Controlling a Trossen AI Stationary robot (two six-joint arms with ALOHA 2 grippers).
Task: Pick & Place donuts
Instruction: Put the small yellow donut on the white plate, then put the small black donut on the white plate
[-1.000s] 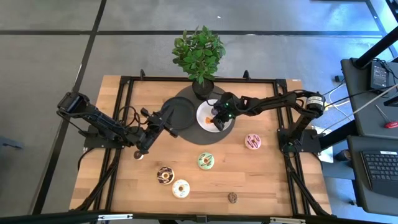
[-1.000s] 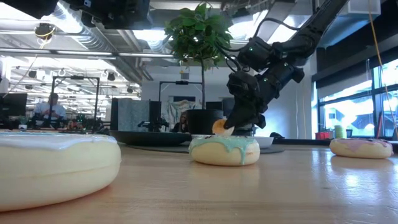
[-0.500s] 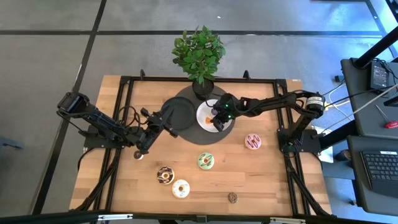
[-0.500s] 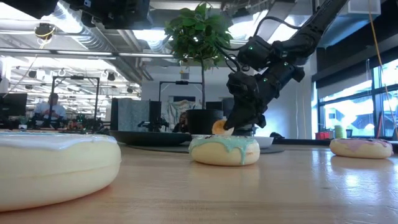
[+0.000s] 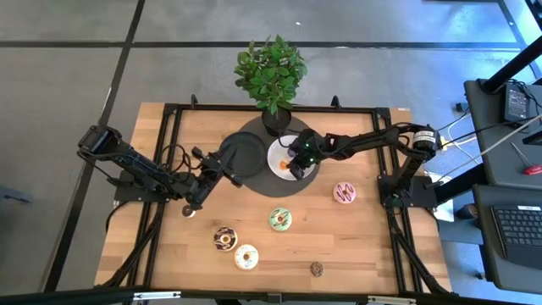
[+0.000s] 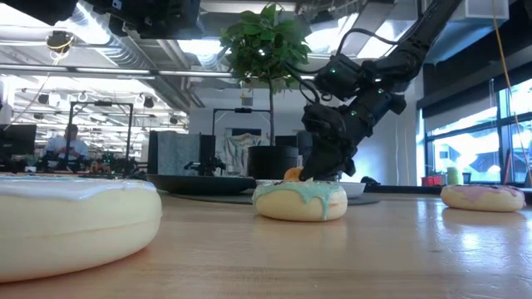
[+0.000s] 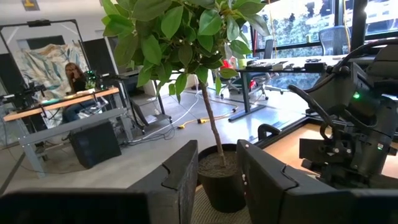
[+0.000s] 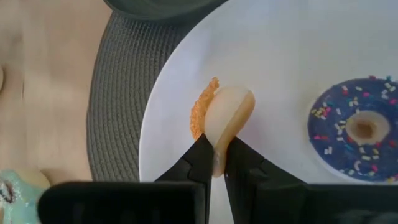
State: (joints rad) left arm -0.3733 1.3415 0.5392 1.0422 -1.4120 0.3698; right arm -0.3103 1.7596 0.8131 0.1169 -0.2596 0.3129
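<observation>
My right gripper (image 5: 295, 161) is over the white plate (image 5: 278, 156) and is shut on a small donut (image 8: 225, 112) with orange frosting and a pale underside. A blue-frosted sprinkled donut (image 8: 362, 132) lies flat on the same plate. On the bare table lie a pink donut (image 5: 345, 193), a green one (image 5: 280, 219), a chocolate one (image 5: 225, 239), a cream one (image 5: 246, 257) and a tiny brown one (image 5: 316, 269). My left gripper (image 5: 229, 174) waits open at the black plate's (image 5: 244, 151) near-left rim. My right gripper pinches the small donut's rim (image 8: 219, 144) between its two fingertips (image 8: 200, 155), coming from above and slanting down from the table's right. The donut stands on edge, its orange face toward one side. I cannot tell whether its lower edge touches the white plate (image 8: 298, 62).
Both plates sit on a round grey mat (image 8: 118, 93). A potted plant (image 5: 271, 72) stands at the far edge just behind them. A small round piece (image 5: 188, 212) lies near my left arm. The table's near-right corner is bare wood.
My right gripper has moved a little down toward the white plate, keeping its hold on the small orange donut, which now sits lower.
</observation>
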